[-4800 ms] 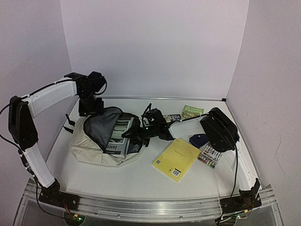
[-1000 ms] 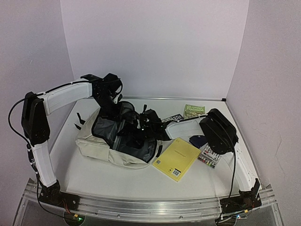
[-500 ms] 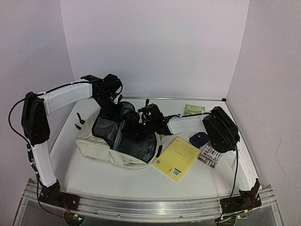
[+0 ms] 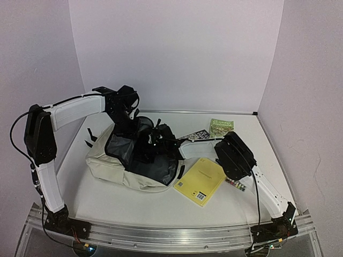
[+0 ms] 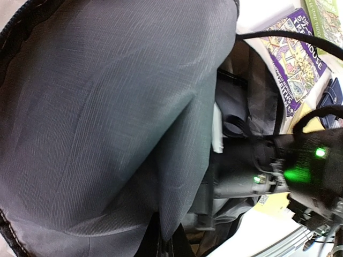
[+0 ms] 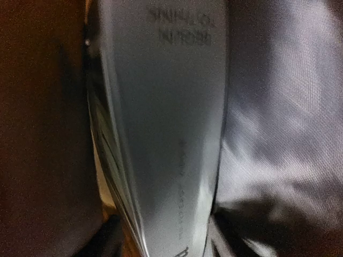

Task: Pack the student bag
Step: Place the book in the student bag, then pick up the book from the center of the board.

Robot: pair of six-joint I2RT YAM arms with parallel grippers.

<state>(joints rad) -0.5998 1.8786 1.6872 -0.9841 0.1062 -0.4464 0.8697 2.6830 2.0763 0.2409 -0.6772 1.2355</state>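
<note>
Student bag: one student bag, cream, lies on its side left of centre on the table. Its mouth gapes toward the right and shows the dark grey lining.
Left gripper: one left gripper is at the bag's far rim, clamped tight on a fold of the lining and holding the rim raised.
Right gripper: one right gripper reaches deep into the open mouth. The pictures do not show whether its fingers are spread or gripping.
Book inside: one grey book stands on edge against the lining, right in front of the right wrist camera.
Books outside: three. A yellow book lies just beside the mouth, a purple booklet lies behind it, and a green booklet lies farther back.
Pens: one pen pack is mostly hidden under the right arm.
</note>
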